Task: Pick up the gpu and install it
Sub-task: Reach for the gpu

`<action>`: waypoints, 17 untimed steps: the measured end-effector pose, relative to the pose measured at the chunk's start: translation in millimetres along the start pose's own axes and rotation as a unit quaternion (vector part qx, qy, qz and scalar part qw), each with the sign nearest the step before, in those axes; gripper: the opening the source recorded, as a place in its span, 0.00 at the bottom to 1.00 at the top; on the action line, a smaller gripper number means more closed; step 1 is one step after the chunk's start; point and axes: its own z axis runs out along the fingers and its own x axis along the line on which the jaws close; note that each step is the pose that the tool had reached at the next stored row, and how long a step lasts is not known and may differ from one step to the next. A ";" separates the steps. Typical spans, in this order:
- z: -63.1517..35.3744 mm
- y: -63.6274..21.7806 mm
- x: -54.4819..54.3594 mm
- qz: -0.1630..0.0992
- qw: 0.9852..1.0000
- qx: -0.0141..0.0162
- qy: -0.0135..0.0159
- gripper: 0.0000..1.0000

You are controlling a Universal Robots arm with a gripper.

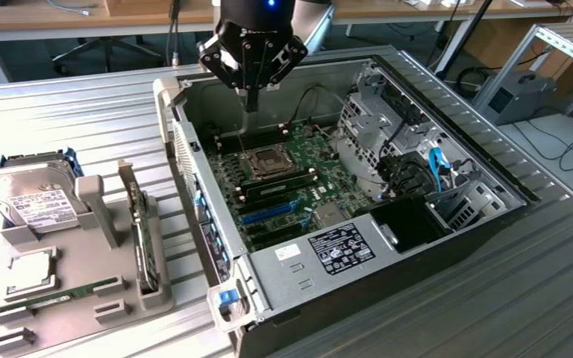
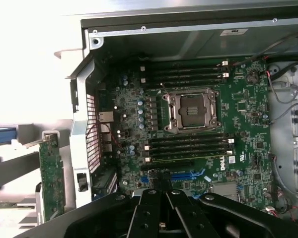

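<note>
The gpu (image 1: 145,242) stands on its long edge in a slot of the grey holder (image 1: 77,298), at the exterior view's left, beside the open computer case (image 1: 366,246). In the wrist view the gpu (image 2: 52,178) shows as a thin green board with a silver bracket, outside the case wall. My gripper (image 1: 251,104) hangs over the far end of the case, above the motherboard (image 2: 238,109), well away from the gpu. It is shut with nothing between its fingers (image 2: 151,198). Blue expansion slots (image 2: 186,176) lie on the board near the fingertips.
The holder also carries a silver hard drive (image 1: 27,198), a processor chip (image 1: 30,270) and a green memory stick (image 1: 57,294). Inside the case are the processor socket (image 1: 266,160), drive cages (image 1: 376,127), blue cables (image 1: 441,168) and the power supply (image 1: 342,250). Everything rests on a ribbed metal table (image 1: 87,119).
</note>
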 end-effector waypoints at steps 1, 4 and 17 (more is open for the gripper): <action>0.0 0.0 0.2 0.000 1.000 0.000 0.000 0.11; 0.0 -0.1 0.6 0.000 1.000 0.000 0.000 0.11; -0.2 -0.5 6.3 0.000 1.000 0.000 0.000 0.11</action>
